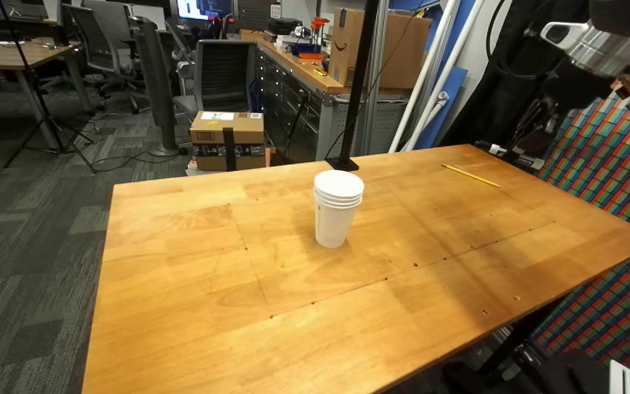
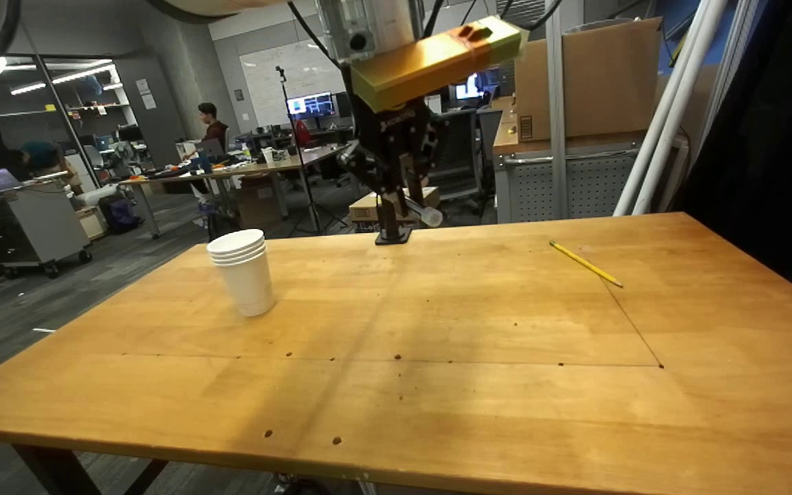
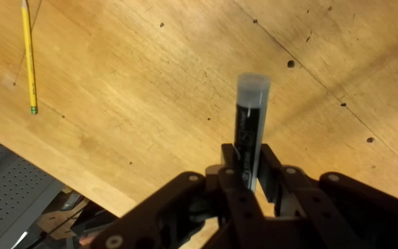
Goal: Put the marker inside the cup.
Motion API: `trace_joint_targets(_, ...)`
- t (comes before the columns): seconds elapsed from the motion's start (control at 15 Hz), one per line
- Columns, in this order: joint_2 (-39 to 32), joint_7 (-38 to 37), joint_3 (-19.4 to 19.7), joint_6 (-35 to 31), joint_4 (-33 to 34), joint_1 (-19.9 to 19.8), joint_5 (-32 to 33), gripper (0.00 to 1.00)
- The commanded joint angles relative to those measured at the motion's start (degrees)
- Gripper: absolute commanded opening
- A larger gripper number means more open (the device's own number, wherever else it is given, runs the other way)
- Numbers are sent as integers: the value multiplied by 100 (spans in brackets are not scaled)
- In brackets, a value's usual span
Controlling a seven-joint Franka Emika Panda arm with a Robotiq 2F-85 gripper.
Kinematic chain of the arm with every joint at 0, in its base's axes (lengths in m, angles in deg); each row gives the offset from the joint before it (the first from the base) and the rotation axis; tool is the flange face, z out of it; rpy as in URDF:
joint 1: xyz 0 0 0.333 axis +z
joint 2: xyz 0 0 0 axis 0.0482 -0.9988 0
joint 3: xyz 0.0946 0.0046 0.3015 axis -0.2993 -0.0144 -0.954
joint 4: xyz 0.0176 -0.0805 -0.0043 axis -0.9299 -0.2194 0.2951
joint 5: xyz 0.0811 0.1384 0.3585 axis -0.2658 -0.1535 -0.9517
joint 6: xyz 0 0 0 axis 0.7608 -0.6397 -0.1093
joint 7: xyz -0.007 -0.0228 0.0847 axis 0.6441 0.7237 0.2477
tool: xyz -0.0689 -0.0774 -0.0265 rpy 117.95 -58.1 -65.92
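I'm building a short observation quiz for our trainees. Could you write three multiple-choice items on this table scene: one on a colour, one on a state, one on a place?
1. What colour is the pencil on the table?
A) Red
B) Yellow
C) Blue

2. What state are the stacked cups in?
A) Toppled onto their side
B) Crushed flat
C) Upright

3. Where is the marker?
A) Gripped by the pincer
B) Inside the stacked cups
C) Under the pencil

Right letters:
1: B, since it shows yellow in all three views.
2: C, since their wide ends face up in both exterior views.
3: A, since the wrist view shows it clasped between the two sides of the pincer.
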Motion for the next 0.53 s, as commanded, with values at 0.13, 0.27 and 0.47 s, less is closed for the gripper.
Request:
trace_joint_targets(0.13, 119, -560, -117, 208, 373, 675, -208, 9)
trace_joint_targets(0.27, 2, -805, -220, 190, 539, 936, -356, 9)
trace_joint_targets(0.47, -216, -1251, -438, 156, 808, 1321, -608, 9)
